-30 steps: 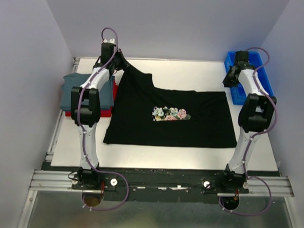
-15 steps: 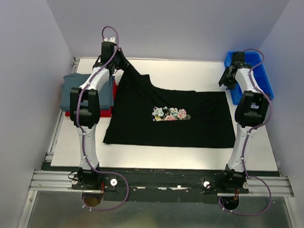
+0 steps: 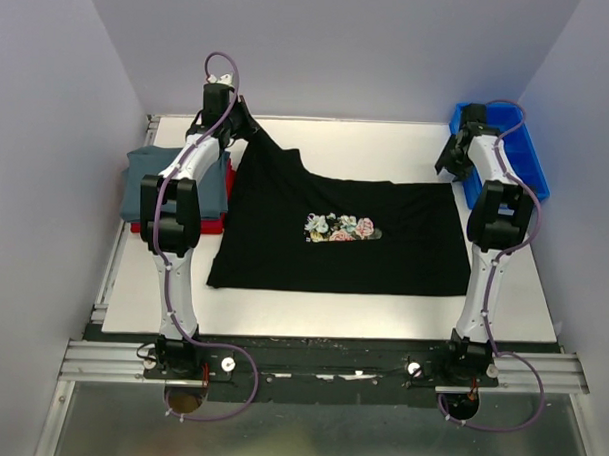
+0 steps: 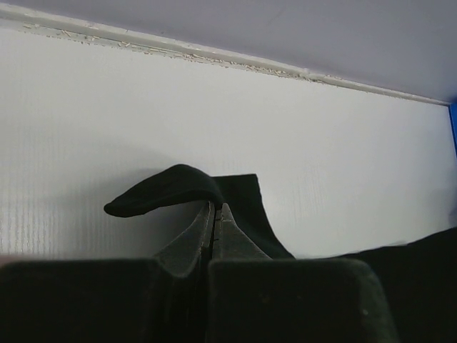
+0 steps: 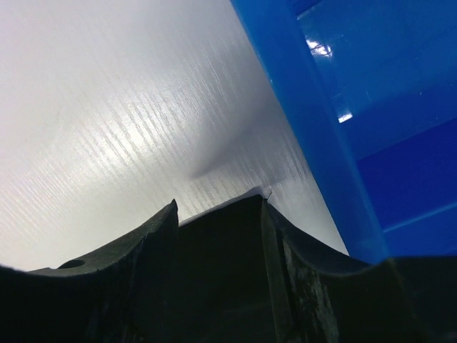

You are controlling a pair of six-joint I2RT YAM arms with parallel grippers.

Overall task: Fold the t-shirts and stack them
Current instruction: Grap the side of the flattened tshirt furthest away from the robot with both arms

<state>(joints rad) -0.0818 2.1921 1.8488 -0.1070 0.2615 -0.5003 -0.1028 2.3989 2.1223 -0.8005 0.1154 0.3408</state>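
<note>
Your left gripper [image 4: 216, 207] is clamped tight on a far corner of the black t-shirt [image 3: 344, 254], in the upper left of the overhead frame. That corner is lifted off the table [image 3: 387, 146], and the wrist view shows a flap of cloth curling over the fingertips. The rest of the shirt lies flat across the middle of the frame, floral print up.

Your right gripper [image 5: 218, 204] sits in the upper right, just beside the blue bin [image 3: 517, 155]. Its jaws stand apart and it grips nothing. Something dark fills the gap between the fingers, and you can tell from the wrist view that it is cloth. The shirt's upper right corner lies flat on the table near it.

At the left edge, the slate grey-blue tee [image 3: 151, 178] rests on the red tee [image 3: 210, 225], both apparently folded. So two shirts look finished and stacked. By my reading, the black one is barely started. It needs all its folds and then a move onto that pile.
</note>
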